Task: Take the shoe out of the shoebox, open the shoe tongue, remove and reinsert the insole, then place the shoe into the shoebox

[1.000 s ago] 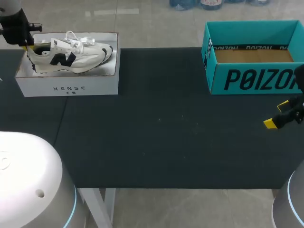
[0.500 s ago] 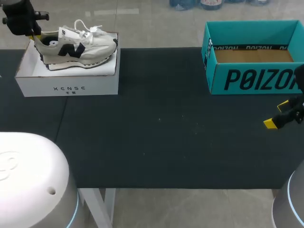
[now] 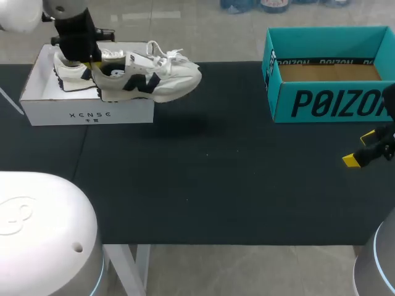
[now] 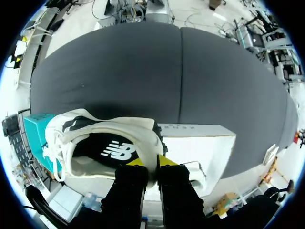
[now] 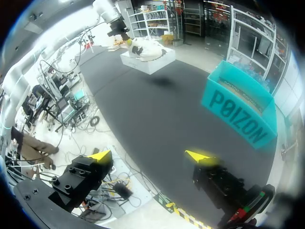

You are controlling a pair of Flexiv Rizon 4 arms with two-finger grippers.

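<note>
A white sneaker (image 3: 151, 77) with dark side markings and white laces hangs in the air, its toe past the right wall of the white shoebox (image 3: 86, 114). My left gripper (image 3: 92, 61) is shut on its heel collar. In the left wrist view the fingers (image 4: 151, 162) pinch the heel rim, one tip inside the shoe (image 4: 109, 150) and one outside, with the white box (image 4: 200, 143) below. A white shape with a dark sole edge, seemingly another shoe (image 3: 69, 77), lies in the box. My right gripper (image 3: 360, 148) is open and empty near the table's right edge.
An open teal shoebox (image 3: 333, 102) stands at the back right, ahead of my right gripper (image 5: 150, 156). The dark mat (image 3: 216, 179) stretches between the two boxes. The right wrist view shows the teal box (image 5: 238, 114) and, far off, the lifted shoe (image 5: 145, 49).
My left gripper has lifted the sneaker out of the white box and carried it to the right, over the box's right wall. The right arm has not moved.
</note>
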